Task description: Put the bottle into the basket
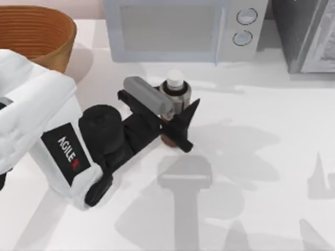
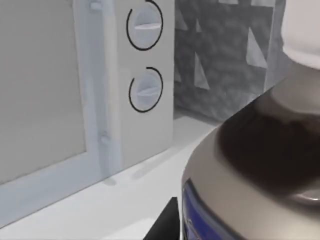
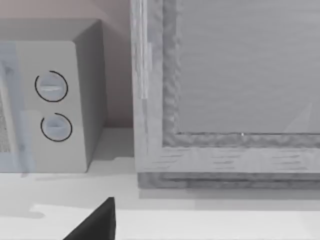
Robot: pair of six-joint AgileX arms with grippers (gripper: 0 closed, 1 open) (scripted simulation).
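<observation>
White-capped and upright, the bottle (image 1: 176, 90) is standing on the table (image 1: 261, 157) between the black fingers of my left gripper (image 1: 175, 123), which is reaching in low from the near left side. One finger (image 1: 184, 144) is lying across the near side of the bottle's reddish-brown base, the other is rising just beside its far right flank, and both seem to be touching it, so I am grasping the bottle. From my left wrist, its grey band and dark shoulder are looming close, with the microwave (image 1: 183, 29) beyond. Well behind my left gripper, toward the far left corner, the basket (image 1: 36, 36) is sitting. My right gripper is facing the microwave and a grey cabinet (image 3: 225, 100); its state I cannot tell.
</observation>
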